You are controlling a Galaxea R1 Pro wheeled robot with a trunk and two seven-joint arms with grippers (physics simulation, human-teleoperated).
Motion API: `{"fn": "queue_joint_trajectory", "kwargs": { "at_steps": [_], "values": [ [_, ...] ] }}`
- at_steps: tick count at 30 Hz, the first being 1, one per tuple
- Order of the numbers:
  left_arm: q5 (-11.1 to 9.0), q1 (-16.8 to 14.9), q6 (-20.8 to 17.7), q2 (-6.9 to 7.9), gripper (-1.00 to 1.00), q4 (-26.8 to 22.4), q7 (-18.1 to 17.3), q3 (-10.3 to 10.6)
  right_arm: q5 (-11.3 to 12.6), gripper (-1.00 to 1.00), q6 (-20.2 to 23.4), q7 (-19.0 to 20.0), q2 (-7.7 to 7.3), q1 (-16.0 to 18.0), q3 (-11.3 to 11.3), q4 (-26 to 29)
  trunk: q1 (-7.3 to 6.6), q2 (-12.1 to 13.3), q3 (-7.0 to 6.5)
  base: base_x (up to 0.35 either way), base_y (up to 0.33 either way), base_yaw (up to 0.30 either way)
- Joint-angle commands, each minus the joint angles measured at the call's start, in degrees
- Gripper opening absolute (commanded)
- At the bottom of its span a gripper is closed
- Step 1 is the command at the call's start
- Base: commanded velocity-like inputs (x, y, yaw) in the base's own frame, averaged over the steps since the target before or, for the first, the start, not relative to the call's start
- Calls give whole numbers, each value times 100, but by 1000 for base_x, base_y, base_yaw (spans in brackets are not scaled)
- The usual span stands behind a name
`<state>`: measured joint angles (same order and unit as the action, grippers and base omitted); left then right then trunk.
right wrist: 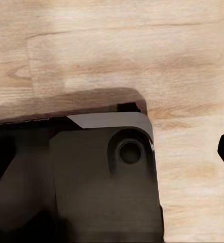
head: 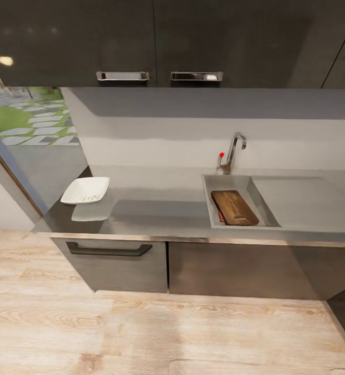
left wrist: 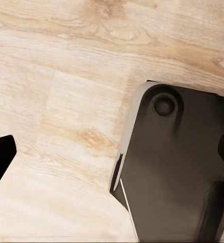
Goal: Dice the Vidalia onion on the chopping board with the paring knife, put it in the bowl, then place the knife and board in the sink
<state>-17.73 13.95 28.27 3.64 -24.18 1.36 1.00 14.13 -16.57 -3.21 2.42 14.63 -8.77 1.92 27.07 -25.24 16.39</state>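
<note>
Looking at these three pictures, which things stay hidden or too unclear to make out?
- Red-handled paring knife: head view, mostly hidden under the brown wooden chopping board in the steel-grey sink.
- Shallow white bowl: head view, contents too small to identify.
- Sink drain: covered by the board.
- Both hands: wrist views show dark robot base over pale wood floor; open or shut, unclear.

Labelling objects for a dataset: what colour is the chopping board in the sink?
Brown with wood grain; the chopping board shows best in the head view.
</note>
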Motion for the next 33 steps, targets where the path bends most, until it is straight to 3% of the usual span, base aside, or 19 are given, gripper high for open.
{"fn": "queue_joint_trajectory", "kwargs": {
  "at_steps": [1,4,7,16,33],
  "values": [
    [-13,3,0,-1,100,122,18,13,48,100,-29,9,30,-127,-54,-58,3,-9,4,0,0,0],
    [-16,2,-2,3,100,533,21,14,63,100,-37,27,285,-428,-42,-104,3,-9,-16,0,0,-16],
    [-39,2,-5,4,100,832,27,1,71,100,-39,34,422,-627,-39,-114,3,-9,-42,0,0,-54],
    [-73,2,9,-11,100,1367,8,-12,81,100,-39,-1,459,-831,-24,-105,3,-9,-125,0,0,-27],
    [-67,2,13,-12,100,1390,0,-12,138,100,-39,4,477,-839,-10,-87,3,-9,-281,0,0,-15]
  ]
}}
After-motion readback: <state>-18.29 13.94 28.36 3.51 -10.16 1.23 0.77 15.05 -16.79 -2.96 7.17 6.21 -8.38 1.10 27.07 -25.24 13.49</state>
